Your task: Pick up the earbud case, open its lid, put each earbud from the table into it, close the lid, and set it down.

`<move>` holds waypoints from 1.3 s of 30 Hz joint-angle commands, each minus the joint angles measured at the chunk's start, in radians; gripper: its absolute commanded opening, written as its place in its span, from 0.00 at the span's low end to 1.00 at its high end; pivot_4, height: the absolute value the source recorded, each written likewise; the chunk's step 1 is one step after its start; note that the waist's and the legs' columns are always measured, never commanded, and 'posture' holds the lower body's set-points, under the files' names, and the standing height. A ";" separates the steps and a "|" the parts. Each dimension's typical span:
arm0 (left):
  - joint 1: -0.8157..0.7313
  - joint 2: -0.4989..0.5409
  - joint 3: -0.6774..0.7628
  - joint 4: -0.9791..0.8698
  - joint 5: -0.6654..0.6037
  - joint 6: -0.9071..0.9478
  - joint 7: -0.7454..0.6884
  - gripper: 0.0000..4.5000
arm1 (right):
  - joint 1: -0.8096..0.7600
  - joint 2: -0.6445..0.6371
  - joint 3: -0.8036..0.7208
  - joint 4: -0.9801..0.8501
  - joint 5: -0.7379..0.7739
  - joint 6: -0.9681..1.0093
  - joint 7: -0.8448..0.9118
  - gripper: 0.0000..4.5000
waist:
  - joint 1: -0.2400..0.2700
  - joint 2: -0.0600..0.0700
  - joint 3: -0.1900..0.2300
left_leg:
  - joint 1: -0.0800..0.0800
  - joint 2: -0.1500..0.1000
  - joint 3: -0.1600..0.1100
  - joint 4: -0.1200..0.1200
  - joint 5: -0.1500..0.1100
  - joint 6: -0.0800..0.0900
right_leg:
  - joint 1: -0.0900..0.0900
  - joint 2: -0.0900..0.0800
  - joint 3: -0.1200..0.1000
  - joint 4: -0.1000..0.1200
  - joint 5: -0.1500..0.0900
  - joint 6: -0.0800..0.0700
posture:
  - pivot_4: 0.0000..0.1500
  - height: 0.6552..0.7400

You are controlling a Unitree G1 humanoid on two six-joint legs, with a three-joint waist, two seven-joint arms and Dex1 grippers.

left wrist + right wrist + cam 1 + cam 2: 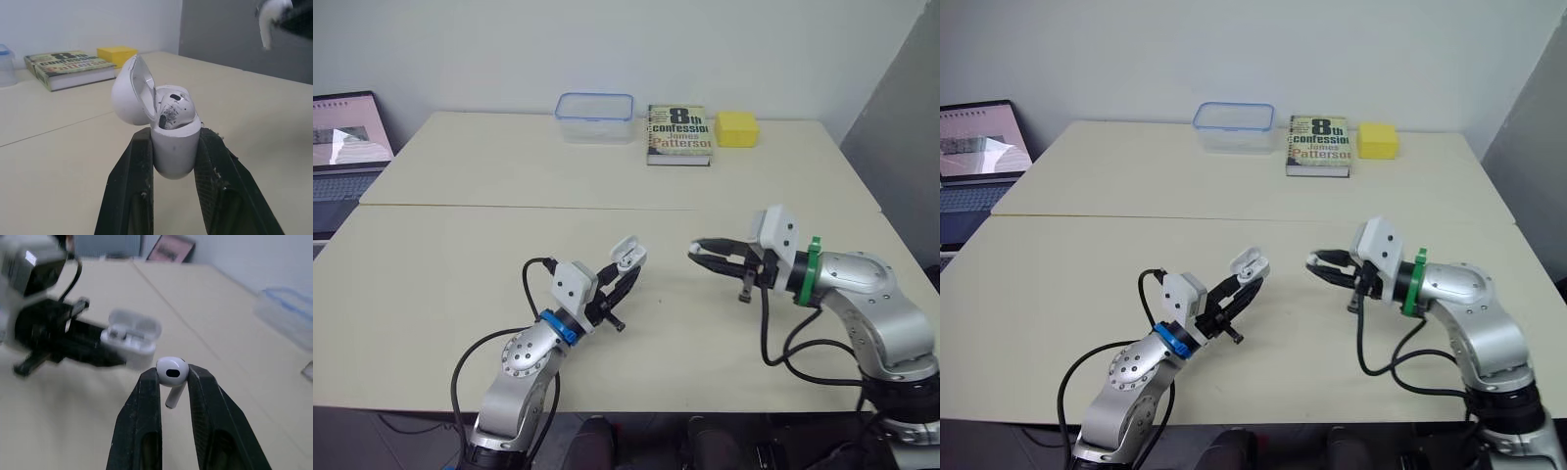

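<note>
Earbud case (175, 147), lid up, in left jaws; earbud (171, 371) in right jaws

1. The left arm is a rounded silver-grey metal left arm (524, 372), with a round joint cap dotted with small screws.
2. A bright blue wrist ring (554, 326) sits below a white boxy left camera housing (574, 282).
3. A loose black left cable (470, 357) loops beside it.
4. The matching silver-grey metal right arm (881, 299) has a green wrist ring (814, 269), a white boxy right camera housing (776, 233) and a black right cable (767, 338).
5. The left gripper (626, 274) and right gripper (697, 252) each have two long matte black fingers (129, 196), scuffed with pale flecks.
</note>
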 commanded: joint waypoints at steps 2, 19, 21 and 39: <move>-0.029 -0.007 -0.002 -0.017 -0.017 -0.032 -0.022 0.17 | -0.021 0.106 0.051 0.001 -0.028 -0.121 -0.109 0.09 | 0.000 0.000 0.000 | 0.000 0.000 -0.001 0.000 0.000 0.000 | 0.000 0.000 -0.001 0.001 0.000 0.000 | 1.00 0.86; -0.067 -0.017 -0.005 0.002 -0.016 -0.041 -0.044 0.17 | -0.022 0.212 0.213 0.285 -0.193 -0.523 -0.154 0.09 | -0.002 0.001 0.000 | 0.001 0.001 0.000 0.000 0.000 0.000 | 0.000 0.001 0.000 0.001 0.000 0.000 | 1.00 0.86; -0.069 -0.019 -0.005 0.002 -0.015 -0.040 -0.044 0.17 | -0.018 0.210 0.219 0.301 -0.200 -0.539 -0.151 0.09 | -0.002 0.001 0.000 | 0.001 0.001 0.000 0.000 0.000 0.000 | 0.000 0.001 0.000 0.001 0.000 0.000 | 1.00 0.86; -0.080 -0.020 -0.003 0.002 -0.015 -0.043 -0.045 0.17 | 0.000 0.183 0.251 0.381 -0.246 -0.602 -0.135 0.09 | -0.002 0.001 0.000 | 0.001 0.001 0.000 0.000 0.000 0.000 | 0.000 0.001 0.000 0.001 0.000 0.000 | 1.00 0.86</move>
